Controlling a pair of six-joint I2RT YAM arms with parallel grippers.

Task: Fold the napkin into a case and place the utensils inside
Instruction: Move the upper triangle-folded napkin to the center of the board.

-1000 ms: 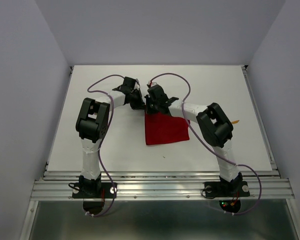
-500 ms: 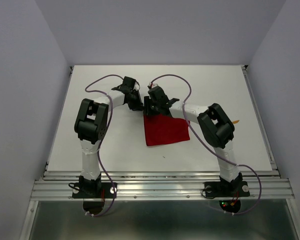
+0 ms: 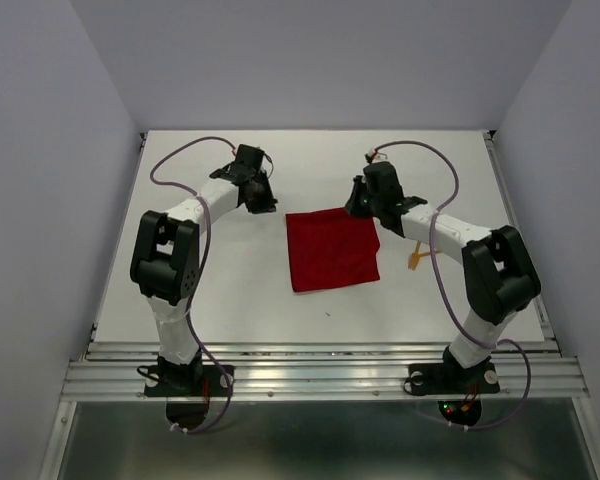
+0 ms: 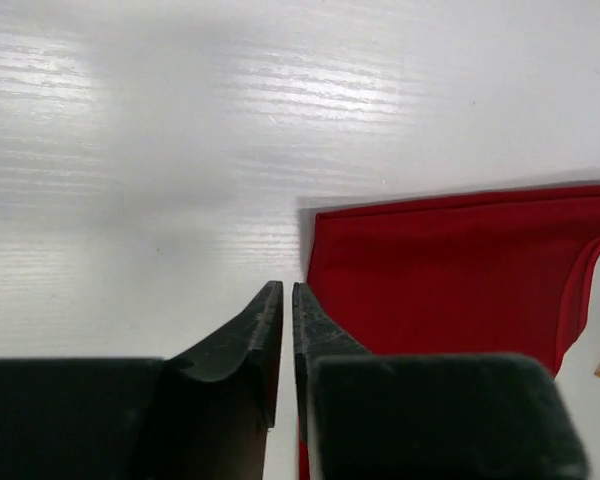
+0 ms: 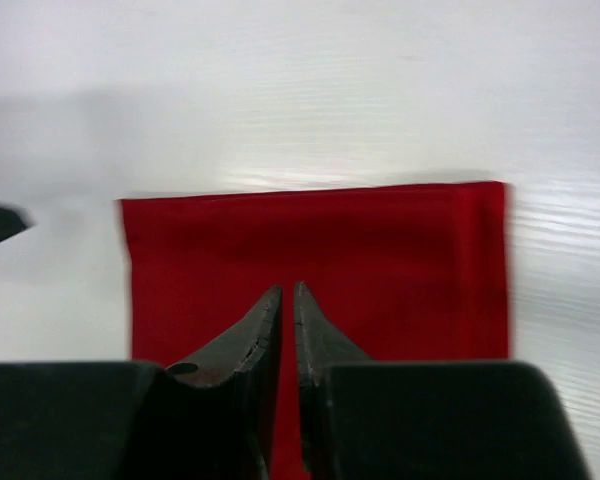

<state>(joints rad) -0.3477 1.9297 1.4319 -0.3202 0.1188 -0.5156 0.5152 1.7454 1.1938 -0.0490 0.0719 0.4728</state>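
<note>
1. As its wrist camera shows, the left gripper (image 4: 286, 290) has its fingers parted by only a thin slit, with nothing between them.
2. Left tips sit over bare table (image 4: 130, 180), just beside one corner of the napkin (image 4: 450, 270). They are not touching the cloth.
3. Right gripper (image 5: 287, 292) is the same: a narrow gap, nothing gripped. Its tips are over the red cloth, near one edge.
4. Overhead, the two grippers flank the napkin's far edge – left gripper (image 3: 260, 200) off the far-left corner, right gripper (image 3: 360, 203) at the far-right corner.
5. Napkin (image 3: 330, 250) lies flat near the table's middle, a folded, roughly square shape. One side edge shows a doubled layer.
6. Two orange utensils lie on the table just right of the napkin – partly hidden by the right arm.
</note>
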